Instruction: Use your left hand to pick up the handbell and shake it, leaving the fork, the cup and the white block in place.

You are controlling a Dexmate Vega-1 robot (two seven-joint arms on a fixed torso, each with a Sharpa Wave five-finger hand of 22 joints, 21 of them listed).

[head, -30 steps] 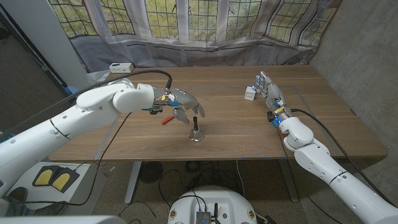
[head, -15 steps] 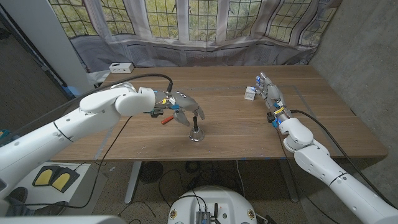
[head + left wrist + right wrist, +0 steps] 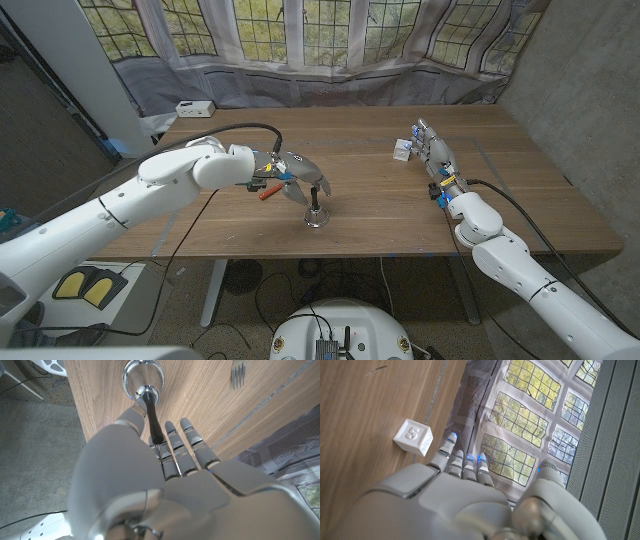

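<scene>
Wood table (image 3: 380, 215): left hand (image 3: 297, 175) spread over handbell (image 3: 314, 212), fork (image 3: 237, 372) nearby; right hand (image 3: 433, 152) open by white block (image 3: 402, 151).

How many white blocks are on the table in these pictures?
1. The white block stands on the wooden table, on the far right part, just beside the right hand. Another may be hidden behind the arms.
</scene>
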